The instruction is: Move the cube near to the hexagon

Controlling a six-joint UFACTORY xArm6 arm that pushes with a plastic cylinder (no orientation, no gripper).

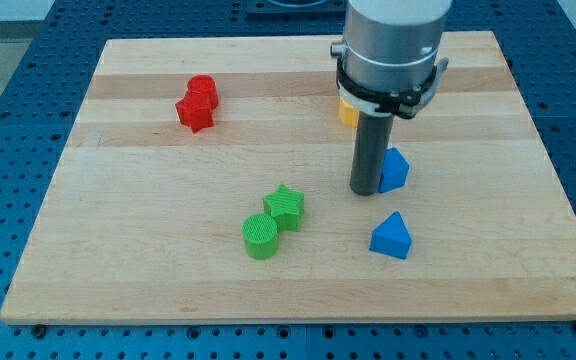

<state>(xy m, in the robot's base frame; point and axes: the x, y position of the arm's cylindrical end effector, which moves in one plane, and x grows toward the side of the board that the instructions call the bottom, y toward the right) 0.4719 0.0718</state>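
My tip (366, 190) rests on the wooden board (148, 270) right of centre. A blue block (396, 170), which looks like a cube seen corner-on, sits right against the rod's right side. A yellow block (348, 111) shows just above it at the view's top, mostly hidden behind the arm, so I cannot make out its shape. A blue triangular block (391, 237) lies below and a little right of the tip, apart from it.
Two red blocks (198, 102) touch each other at the upper left. A green star (286, 206) and a green cylinder (261, 236) touch each other left of the tip, below the board's centre.
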